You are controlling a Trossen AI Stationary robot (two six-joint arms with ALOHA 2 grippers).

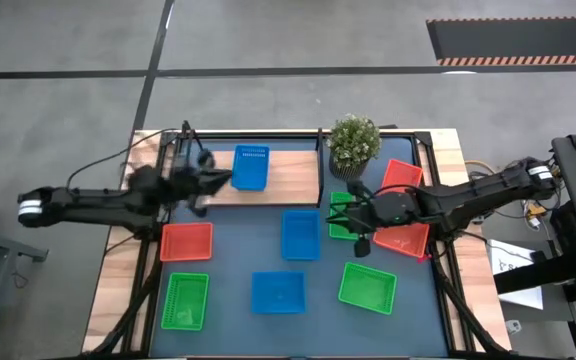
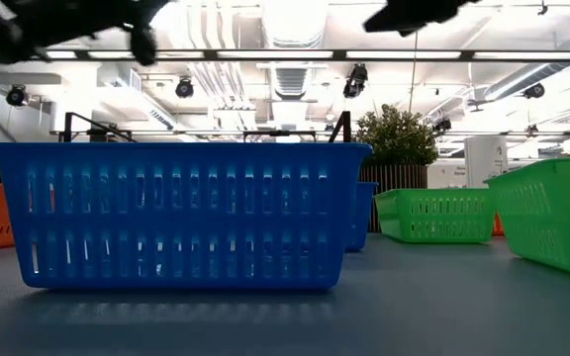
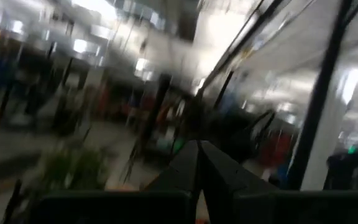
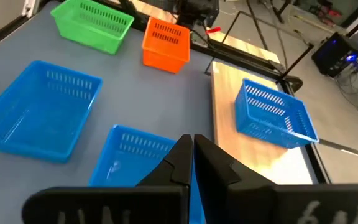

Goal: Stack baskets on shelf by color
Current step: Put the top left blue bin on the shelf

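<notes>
The wooden shelf (image 1: 288,178) lies at the table's far side, and one blue basket (image 1: 251,167) stands on it, also seen in the right wrist view (image 4: 275,115). My left gripper (image 1: 216,179) hovers just left of that basket, shut and holding nothing; its wrist view shows only its closed fingers (image 3: 197,158) and the room. My right gripper (image 1: 353,216) is shut and empty above a green basket (image 1: 340,215) near the plant. On the tabletop stand two blue baskets (image 1: 301,234) (image 1: 278,292), two more green ones (image 1: 185,300) (image 1: 368,285) and three red-orange ones (image 1: 186,241) (image 1: 400,177) (image 1: 404,241).
A potted plant (image 1: 353,142) stands at the shelf's right end, close to my right arm. The shelf's black frame (image 1: 320,165) rises around the board. In the low view a blue basket (image 2: 176,213) fills the foreground. Bare tabletop (image 1: 233,255) lies between the baskets.
</notes>
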